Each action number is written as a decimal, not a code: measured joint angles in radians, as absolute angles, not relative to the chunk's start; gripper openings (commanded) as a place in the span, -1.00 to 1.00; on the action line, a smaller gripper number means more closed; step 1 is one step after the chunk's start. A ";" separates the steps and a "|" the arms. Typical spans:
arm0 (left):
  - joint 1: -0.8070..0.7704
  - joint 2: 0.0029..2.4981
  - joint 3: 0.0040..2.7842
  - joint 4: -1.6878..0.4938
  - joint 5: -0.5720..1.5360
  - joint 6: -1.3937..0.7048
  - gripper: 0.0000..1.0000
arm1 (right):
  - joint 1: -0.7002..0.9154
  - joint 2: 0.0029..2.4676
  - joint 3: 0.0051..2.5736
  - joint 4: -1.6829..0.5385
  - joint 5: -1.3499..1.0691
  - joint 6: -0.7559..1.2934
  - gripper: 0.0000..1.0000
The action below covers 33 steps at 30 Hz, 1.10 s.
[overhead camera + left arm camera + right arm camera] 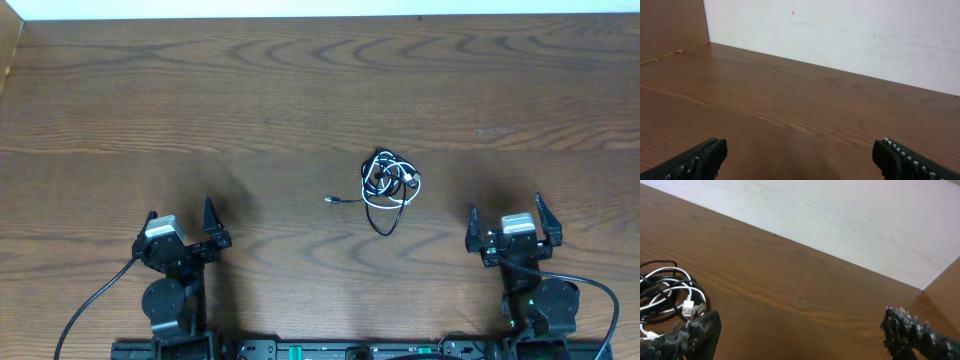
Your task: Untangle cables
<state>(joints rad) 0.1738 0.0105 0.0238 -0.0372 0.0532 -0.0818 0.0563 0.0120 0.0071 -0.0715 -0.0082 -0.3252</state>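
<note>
Centre-right: cables [390, 183] knotted, tail pointing left; left end effector [179, 207], right end effector [505, 203] wide, empty.

Overhead straight down on table [300, 100]; wrist views low, toward the back wall [840, 30]

Dark wood-grain table top [300, 90], evenly lit, meeting a plain white wall [840, 35] along its far edge, with a brown side panel [670, 25] at the left corner.

The worktop [300, 100] is brown wood-grain with a soft sheen, the cables [389, 182] are smooth plastic-coated cord, and the wall [840, 30] is matt white.
</note>
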 measured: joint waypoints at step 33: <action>0.149 0.811 0.573 -0.371 0.238 -0.107 0.96 | 0.056 0.536 0.335 -0.199 0.053 -0.098 0.98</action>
